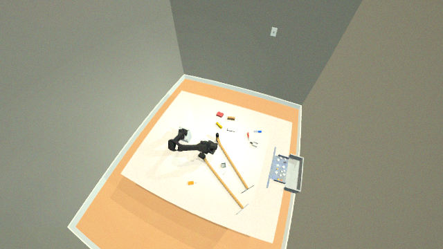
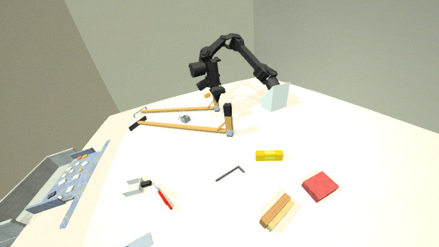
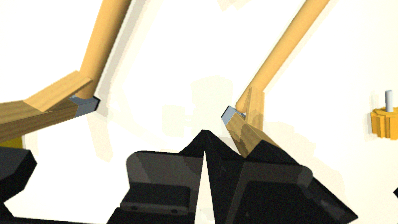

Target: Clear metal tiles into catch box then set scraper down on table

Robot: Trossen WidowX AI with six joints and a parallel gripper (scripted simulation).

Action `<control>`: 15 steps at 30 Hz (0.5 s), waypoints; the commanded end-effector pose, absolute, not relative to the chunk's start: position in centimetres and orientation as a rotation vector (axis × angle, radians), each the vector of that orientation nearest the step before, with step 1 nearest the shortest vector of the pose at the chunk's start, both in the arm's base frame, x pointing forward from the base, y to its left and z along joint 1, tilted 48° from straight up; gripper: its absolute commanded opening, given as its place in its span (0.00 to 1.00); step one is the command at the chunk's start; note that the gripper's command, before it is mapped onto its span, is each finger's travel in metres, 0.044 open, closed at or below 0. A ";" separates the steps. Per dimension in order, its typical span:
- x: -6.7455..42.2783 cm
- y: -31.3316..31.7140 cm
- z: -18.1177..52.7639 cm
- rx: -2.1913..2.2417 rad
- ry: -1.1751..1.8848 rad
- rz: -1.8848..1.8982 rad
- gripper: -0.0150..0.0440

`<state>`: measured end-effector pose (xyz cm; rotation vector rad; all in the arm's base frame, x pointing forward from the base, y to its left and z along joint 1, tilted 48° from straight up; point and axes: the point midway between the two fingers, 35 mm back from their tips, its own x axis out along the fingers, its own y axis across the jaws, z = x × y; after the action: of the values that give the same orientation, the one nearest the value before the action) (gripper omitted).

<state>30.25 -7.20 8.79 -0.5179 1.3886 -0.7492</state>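
Two long wooden scrapers lie on the white table top, each with an upright handle. The nearer scraper (image 1: 232, 163) (image 2: 182, 126) (image 3: 60, 97) has a black blade. The farther scraper (image 1: 223, 182) (image 2: 175, 110) (image 3: 260, 95) has a thin blade. My gripper (image 1: 202, 155) (image 2: 217, 91) (image 3: 205, 133) is shut with the fingers pressed together on nothing. It sits at the top of the farther scraper's handle, which runs under the right finger in the wrist view. Several metal tiles (image 1: 281, 169) (image 2: 70, 176) lie on the steel bench plate (image 1: 273, 160) (image 2: 41, 205), beside the catch box (image 1: 294, 176) (image 2: 24, 183).
A small metal piece (image 1: 223, 165) (image 2: 185, 119) lies between the scrapers. An orange knob (image 1: 190, 182) (image 2: 206, 95) (image 3: 385, 122) is nearby. A yellow level (image 2: 269, 155), red block (image 2: 319, 186), wood block (image 2: 277, 211), hex key (image 2: 230, 173), red knife (image 2: 164, 198) and bracket (image 2: 135, 186) lie scattered.
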 end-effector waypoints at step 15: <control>30.6 -9.1 11.1 -0.504 1.380 -0.745 0.25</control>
<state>30.43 -8.72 10.29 -0.5125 1.3901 -0.7462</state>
